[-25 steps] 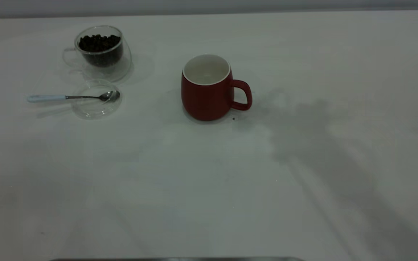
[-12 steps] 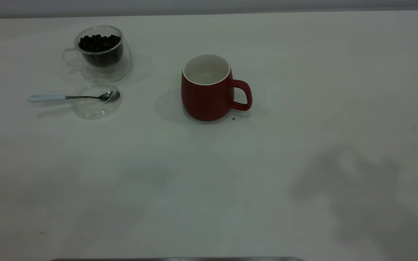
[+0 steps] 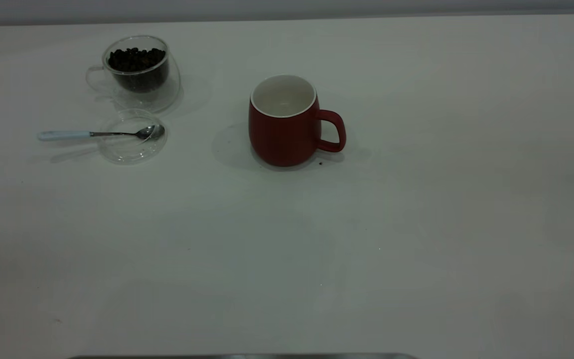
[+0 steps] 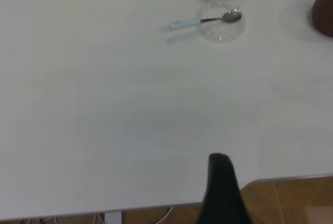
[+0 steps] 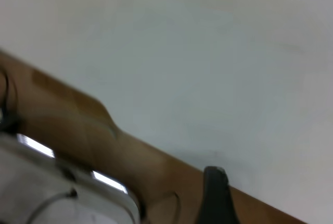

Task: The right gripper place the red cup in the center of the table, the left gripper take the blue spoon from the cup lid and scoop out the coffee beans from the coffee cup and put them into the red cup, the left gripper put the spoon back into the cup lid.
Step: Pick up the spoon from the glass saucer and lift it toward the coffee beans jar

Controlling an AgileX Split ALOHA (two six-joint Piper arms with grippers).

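Observation:
The red cup [image 3: 285, 124] stands upright near the middle of the table [image 3: 416, 209], handle to the right, with nothing visible inside. At the back left is the coffee cup [image 3: 140, 75], holding the coffee beans [image 3: 135, 57]. In front of it the blue spoon [image 3: 97, 133] lies with its bowl on the cup lid [image 3: 131, 144]. Neither gripper shows in the exterior view. My left gripper [image 4: 221, 157] hangs over the table's near edge, far from the spoon [image 4: 203, 21], open, with a single tip in view. My right gripper [image 5: 215, 171], also open, is over the table's edge.
A tiny dark speck [image 3: 321, 163] lies by the red cup's base. Brown floor [image 4: 291, 203] shows past the table edge in the left wrist view. The right wrist view has floor and a grey metal frame [image 5: 52, 193].
The broad arm shadow right of the red cup slid toward the lower right and is gone. The cups, lid and spoon have not moved.

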